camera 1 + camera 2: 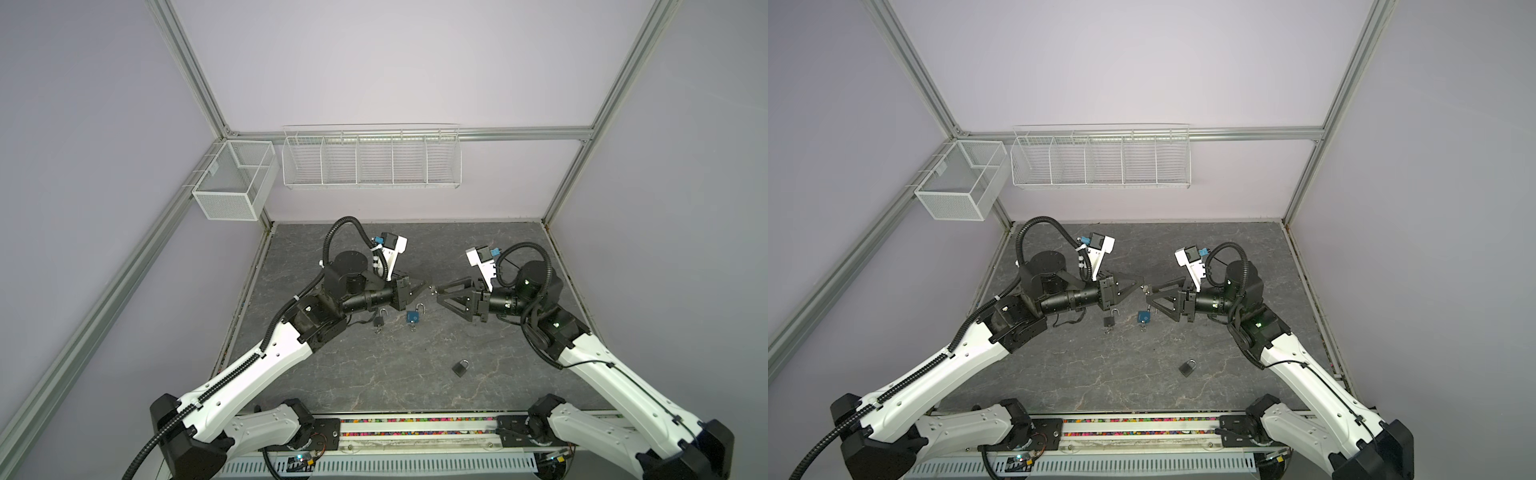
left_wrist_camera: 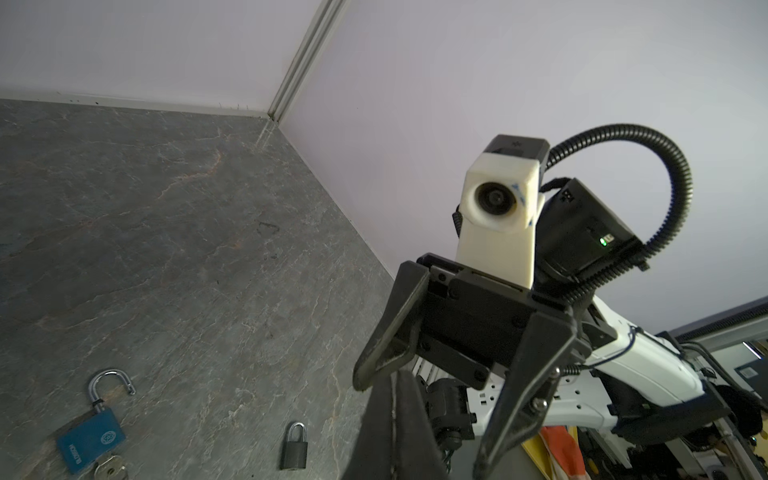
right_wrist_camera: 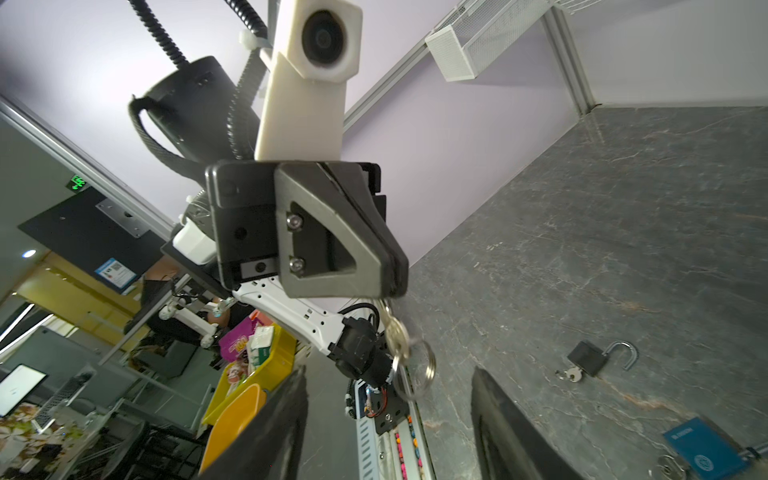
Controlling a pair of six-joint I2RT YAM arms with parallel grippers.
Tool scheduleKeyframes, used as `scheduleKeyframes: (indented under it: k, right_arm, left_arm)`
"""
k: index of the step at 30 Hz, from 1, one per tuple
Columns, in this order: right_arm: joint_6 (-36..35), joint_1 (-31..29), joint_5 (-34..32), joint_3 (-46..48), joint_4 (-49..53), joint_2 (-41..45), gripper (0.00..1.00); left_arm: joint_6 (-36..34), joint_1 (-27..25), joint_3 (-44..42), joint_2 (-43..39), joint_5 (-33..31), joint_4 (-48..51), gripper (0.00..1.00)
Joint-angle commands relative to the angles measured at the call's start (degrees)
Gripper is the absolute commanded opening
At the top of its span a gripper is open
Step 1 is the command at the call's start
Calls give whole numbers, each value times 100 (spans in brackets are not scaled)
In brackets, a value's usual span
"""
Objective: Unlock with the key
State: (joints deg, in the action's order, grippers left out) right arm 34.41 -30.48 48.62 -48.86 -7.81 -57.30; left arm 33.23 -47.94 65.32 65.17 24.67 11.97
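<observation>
Fingers (image 3: 332,232) of L gripper (image 3: 392,286) are pressed together, clamped on the upper end of the key bunch (image 3: 397,332). The other keys and the split ring hang free below the tips, clear of the tabletop (image 1: 374,374). Which part of the key is pinched, we cannot tell. In both top views the bunch (image 1: 432,289) shows as a small glint btwn the two grippers, mid-table.

R gripper (image 1: 437,294) faces L tip to tip, fingers apart, holding nothing. We judge it is posed for a hand-over or re-grip, since a dangling bunch gives the blade no fixed angle.

Just below L wrist lie a black padlock (image 1: 380,320) & a blue padlock (image 1: 412,318). Each has its shackle swung open w/ a key in the keyhole, so both are done, in our reading. A third, small black padlock (image 1: 460,368) lies flat nearer the robot base, well apart from both. Its shackle is seated and it has no key, so it is prob. the one left to open. It lies loose, so we expect one gripper must pin the body while the other drives the key.
</observation>
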Motion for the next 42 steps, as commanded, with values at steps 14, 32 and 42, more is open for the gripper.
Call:
scheduleKeyframes:
  k: [14, 32, 42]
  right_arm:
    - [-119, 34, 550, -278, 114, -361, 30]
    - [-93, 30, 579, -293, 138, -420, 12]
    - [41, 241, 483, -260, 378, -220, 6]
  left_arm:
    - [-457, 17, 315, 92, 309, 212, 0]
    - [-439, 22, 288, 154, 412, -56, 0]
    - [-644, 29, 365, 255, 331, 21, 0]
